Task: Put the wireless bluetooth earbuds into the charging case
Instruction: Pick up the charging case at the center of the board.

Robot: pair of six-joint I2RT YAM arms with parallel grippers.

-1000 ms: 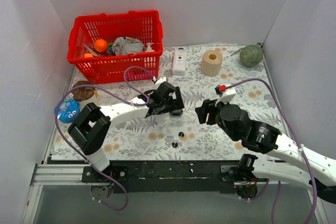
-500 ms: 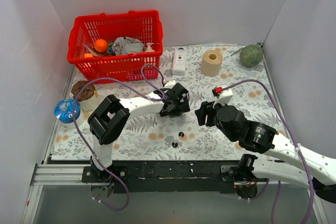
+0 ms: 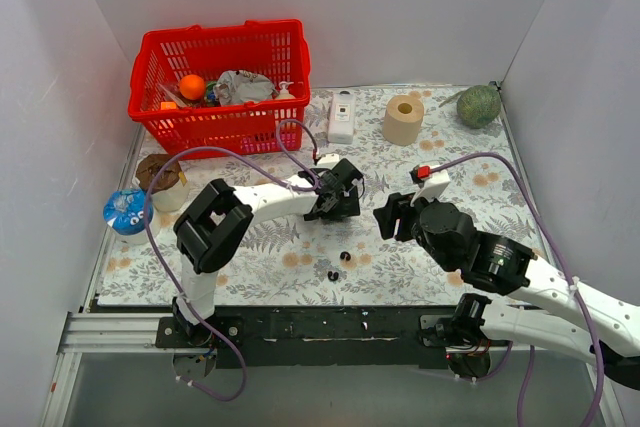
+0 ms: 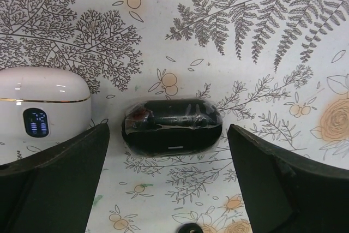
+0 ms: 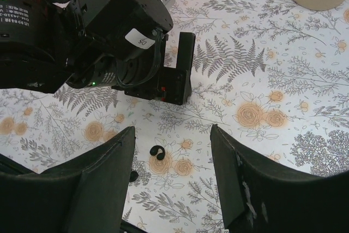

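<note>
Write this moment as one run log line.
left gripper open, straddling closed black charging case, not touching | right gripper open, empty | two black earbuds loose on tablecloth

1. The black charging case (image 4: 172, 125) is smooth, glossy plastic, with glints of light across its lid.
2. Just beside it, the white case (image 4: 41, 110) is glossy plastic too, with a thin gold-coloured line around it.
3. Under the charging case, the desk (image 4: 245, 36) cover is matt and printed with ferns and flowers. I cannot tell whether it is cloth or paper.
4. My left fingers (image 4: 49, 189), on either side of the charging case, look like matt black plastic.
5. My right fingers (image 5: 256, 189) have the same dull black finish, with pale scuffs near one edge.
6. Near the charging case, the black earbud (image 5: 157, 152) looks like plastic, but it is too small to judge the finish.
7. Far behind the charging case, the red basket (image 3: 220, 127) is shiny plastic mesh and the roll (image 3: 404, 119) is matt paper.
</note>
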